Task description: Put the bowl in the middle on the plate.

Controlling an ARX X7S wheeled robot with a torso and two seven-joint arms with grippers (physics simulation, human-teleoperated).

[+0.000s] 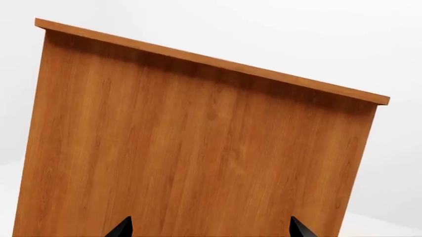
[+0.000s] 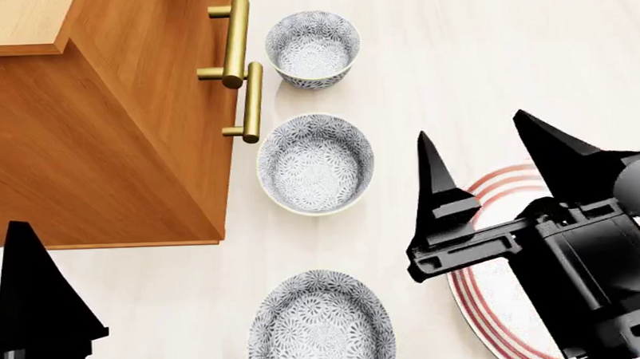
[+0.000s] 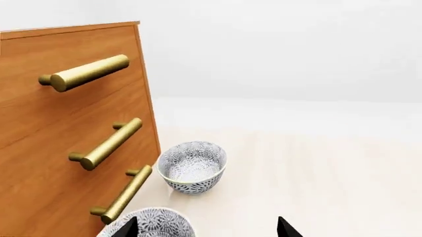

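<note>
Sitting bowl (image 2: 315, 164): middle of three in the head view, beside the cabinet (image 2: 106, 147).
Plate (image 2: 495, 301): right, only the head view shows it.
Right gripper (image 2: 484, 154): fingers apart, empty, above the plate.
Left gripper (image 1: 209, 228): fingers apart, facing the cabinet's side.

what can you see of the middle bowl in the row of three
The middle bowl is small, round and white, covered inside and out with a dense grey-blue flower pattern, and looks like glazed ceramic. It stands upright and empty on the pale tabletop, between two matching bowls. The wooden cabinet is close on one side, its brass handle nearly over the rim. Nothing grips it: the right gripper hovers beside it, jaws open, above the red-ringed plate. The right wrist view shows only its far part.
</note>
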